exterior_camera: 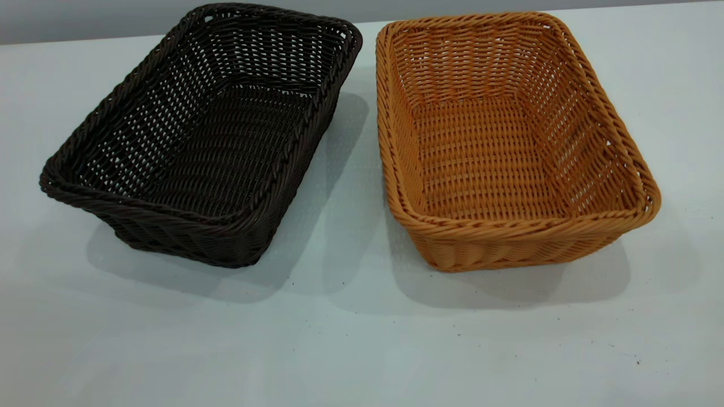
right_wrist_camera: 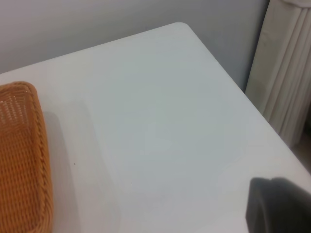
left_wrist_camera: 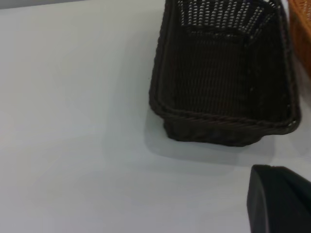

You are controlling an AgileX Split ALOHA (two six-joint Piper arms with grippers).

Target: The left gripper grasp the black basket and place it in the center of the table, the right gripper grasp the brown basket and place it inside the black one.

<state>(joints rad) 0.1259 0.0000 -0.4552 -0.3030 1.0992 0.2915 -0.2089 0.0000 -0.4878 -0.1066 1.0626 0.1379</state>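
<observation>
On the bench [exterior_camera: 350, 350] I have two woven baskets standing side by side, both upright with their open tops up and nothing inside either one. From the outside camera, the black basket [exterior_camera: 203, 135] sits on the left half, turned at a slant so that its far short end leans toward the middle; the brown basket [exterior_camera: 509, 141] sits on the right half, also a little skewed. Their far corners come near each other with a narrow strip of bench between them, and the gap widens toward the camera, so they are apart, not touching. Neither arm shows in that outside view. Through my left wrist camera I look down on the black basket [left_wrist_camera: 223, 77] resting flat on the bench [left_wrist_camera: 73, 121], with a sliver of the brown basket [left_wrist_camera: 302, 34] at the picture's edge beside it. Only a dark blunt piece of the left gripper [left_wrist_camera: 279, 199] pokes into that picture, clear of the basket and holding nothing; I cannot tell how far its fingers are spread. My right wrist camera shows a corner of the brown basket [right_wrist_camera: 22, 155], a wide bare stretch of bench [right_wrist_camera: 165, 126] running to its rounded corner, and a pale ribbed panel [right_wrist_camera: 289, 73] past the bench edge. A dark piece of the right gripper [right_wrist_camera: 279, 206] shows there too, well away from the brown basket, grasping nothing, its opening not something I can tell.
</observation>
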